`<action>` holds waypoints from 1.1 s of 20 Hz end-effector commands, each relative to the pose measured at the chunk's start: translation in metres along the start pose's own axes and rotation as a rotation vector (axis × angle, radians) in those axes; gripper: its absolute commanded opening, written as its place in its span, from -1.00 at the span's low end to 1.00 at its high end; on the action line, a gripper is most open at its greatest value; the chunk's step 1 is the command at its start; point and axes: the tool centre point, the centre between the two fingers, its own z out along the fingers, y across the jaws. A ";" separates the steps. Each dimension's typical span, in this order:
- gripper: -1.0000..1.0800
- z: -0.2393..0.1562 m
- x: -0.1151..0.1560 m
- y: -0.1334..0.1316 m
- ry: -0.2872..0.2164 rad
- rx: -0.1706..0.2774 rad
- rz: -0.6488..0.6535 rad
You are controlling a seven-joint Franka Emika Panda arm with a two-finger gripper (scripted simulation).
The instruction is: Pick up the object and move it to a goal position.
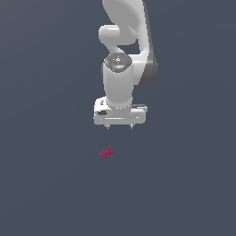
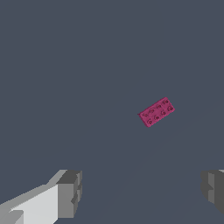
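You see gripper (image 1: 119,126) with fingers (image 2: 70,192) spread wide, holding nothing. Magenta brick (image 1: 107,152) lies flat on grey floor (image 1: 184,184), studs up, nearer camera, slightly toward exterior view's left.

Pink studded brick (image 2: 156,112) lies flat, askew; tool (image 2: 140,192) fingers spread wide, apart from it.

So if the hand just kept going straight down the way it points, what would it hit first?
Probably the bare floor. The hand hangs open, and the pink studded brick seems off to one side of its line, though depth is unclear.
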 end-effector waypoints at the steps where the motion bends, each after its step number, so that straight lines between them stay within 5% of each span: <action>1: 0.92 0.000 0.000 0.000 0.000 0.000 0.000; 13: 0.92 -0.010 0.002 0.006 0.007 -0.023 -0.045; 22: 0.92 -0.001 0.007 0.010 0.005 -0.018 0.042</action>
